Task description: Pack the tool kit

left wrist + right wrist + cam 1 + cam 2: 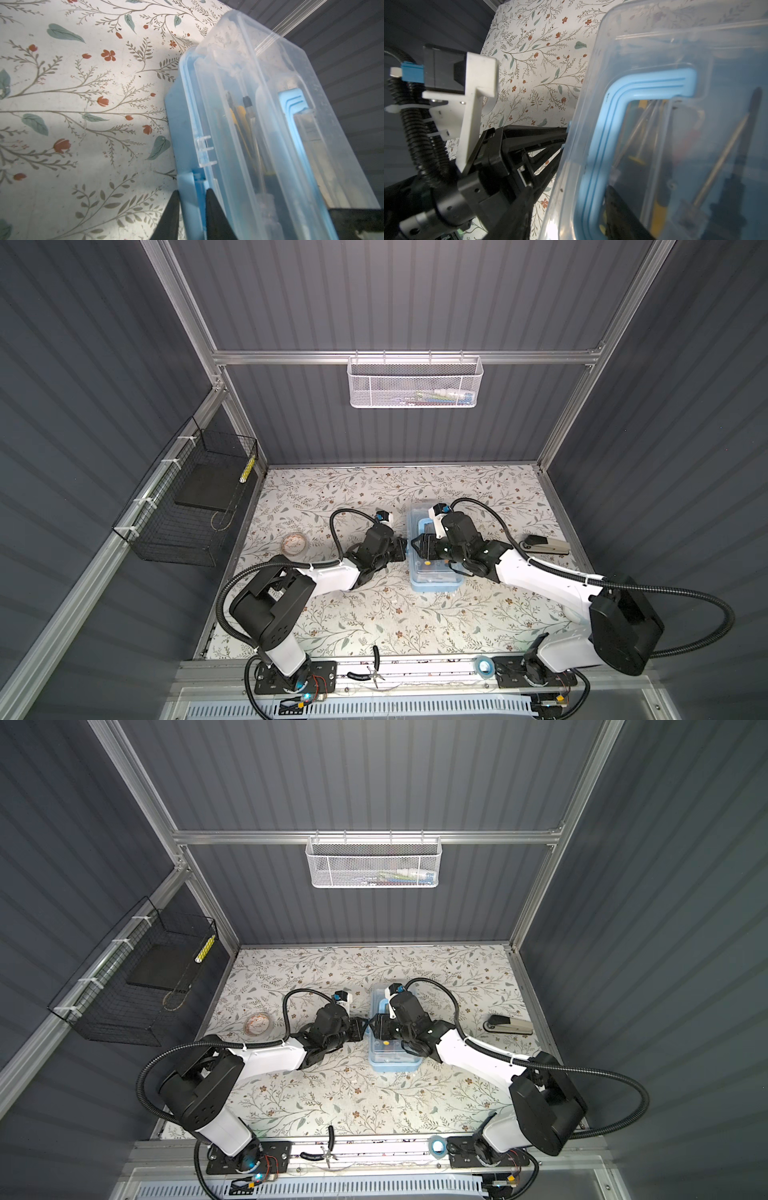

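The tool kit (pixel 436 572) (pixel 395 1057), a light-blue box with a clear lid, lies in the middle of the table, its lid down. Through the lid I see a yellow-black knife (pixel 241 116) and slim screwdrivers (pixel 720 155). My left gripper (pixel 404 549) (pixel 192 191) is at the box's left side, shut on the light-blue latch tab (pixel 187 187). My right gripper (pixel 417 548) (pixel 571 195) hovers over the same edge with its jaws apart. One of its fingers lies on the lid inside the light-blue handle (pixel 612 104); the other stands outside the box's edge.
A white mesh basket (pixel 413 383) hangs on the back wall and a black wire basket (pixel 187 506) on the left wall. On the table are a tape roll (pixel 294 544) at the left and a stapler (pixel 545 545) at the right. Pliers (pixel 376 668) lie on the front rail.
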